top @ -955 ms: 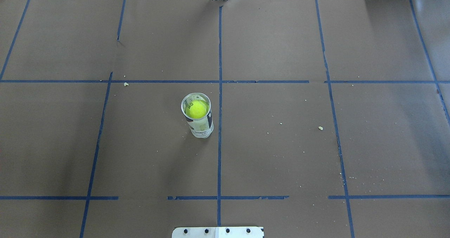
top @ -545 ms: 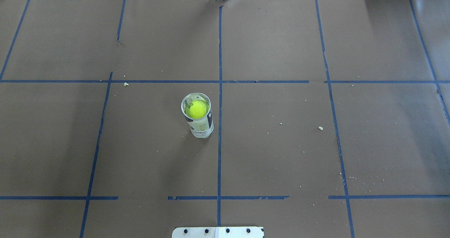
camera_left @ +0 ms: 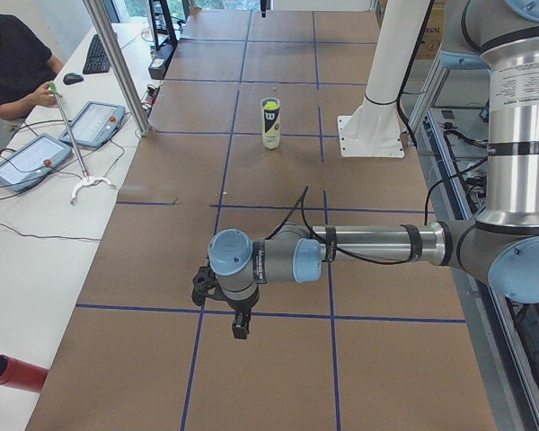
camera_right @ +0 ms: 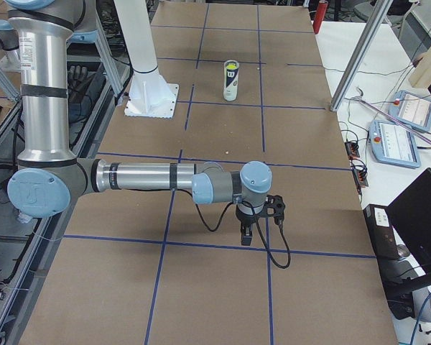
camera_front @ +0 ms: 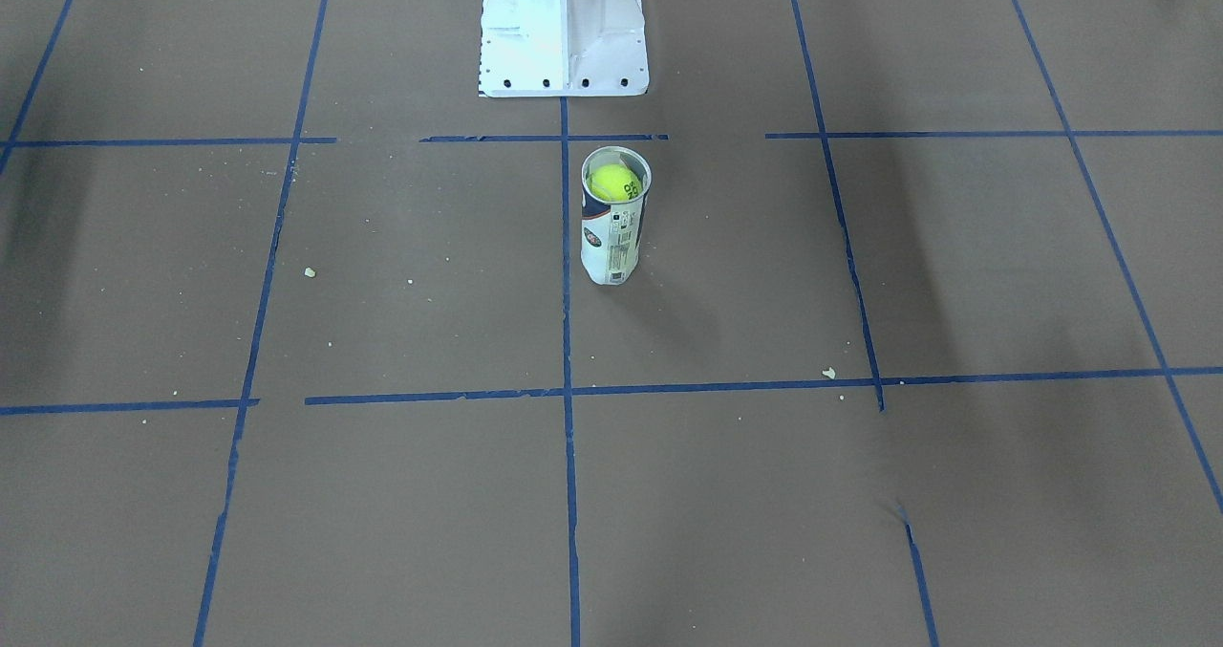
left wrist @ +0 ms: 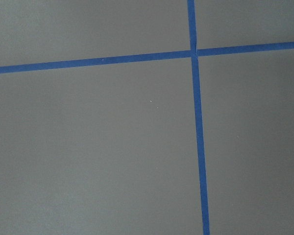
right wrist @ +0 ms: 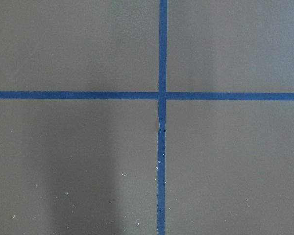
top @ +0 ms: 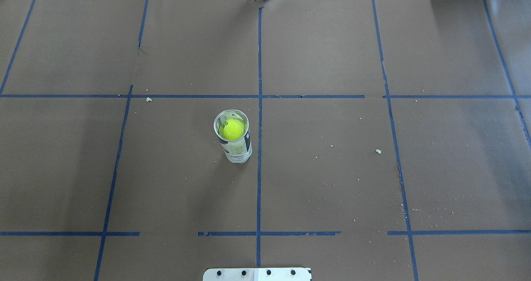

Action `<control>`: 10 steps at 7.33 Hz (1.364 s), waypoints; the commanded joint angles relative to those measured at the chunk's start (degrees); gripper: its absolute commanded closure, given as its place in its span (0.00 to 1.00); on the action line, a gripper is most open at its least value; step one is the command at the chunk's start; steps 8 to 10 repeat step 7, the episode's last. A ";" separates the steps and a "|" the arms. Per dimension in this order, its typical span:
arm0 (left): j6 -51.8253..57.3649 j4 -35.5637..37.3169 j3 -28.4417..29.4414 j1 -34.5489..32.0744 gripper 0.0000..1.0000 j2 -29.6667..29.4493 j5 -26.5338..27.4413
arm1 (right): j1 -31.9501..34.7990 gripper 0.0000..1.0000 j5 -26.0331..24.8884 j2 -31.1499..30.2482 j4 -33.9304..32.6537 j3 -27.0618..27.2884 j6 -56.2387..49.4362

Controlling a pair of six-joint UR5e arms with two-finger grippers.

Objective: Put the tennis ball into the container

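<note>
The tennis ball (top: 232,129) (camera_front: 611,183) sits inside the upright clear container (top: 237,148) (camera_front: 611,246), just below its silvery rim, near the table's middle. The container (camera_left: 269,124) (camera_right: 231,80) stands alone with nothing touching it. My left gripper (camera_left: 240,328) shows only in the exterior left view, low over the paper far from the container; I cannot tell whether it is open or shut. My right gripper (camera_right: 246,236) shows only in the exterior right view, also far off, and I cannot tell its state. Both wrist views hold only brown paper and blue tape.
The white metal pedestal (camera_front: 564,35) (camera_left: 377,126) stands at the robot's side of the table. Small crumbs (top: 378,151) lie on the paper. An operator (camera_left: 9,63), tablets (camera_left: 27,162) and a red cylinder (camera_left: 9,373) are at the side bench.
</note>
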 commanded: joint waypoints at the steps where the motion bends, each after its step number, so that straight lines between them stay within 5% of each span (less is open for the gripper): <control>1: 0.00 -0.02 -0.05 0.03 0.00 -0.09 0.00 | -0.07 0.00 0.00 0.00 0.00 0.00 0.00; 10: 0.00 -0.02 -0.48 -0.23 0.00 -0.79 -0.09 | 0.02 0.00 0.00 0.00 0.00 0.00 0.00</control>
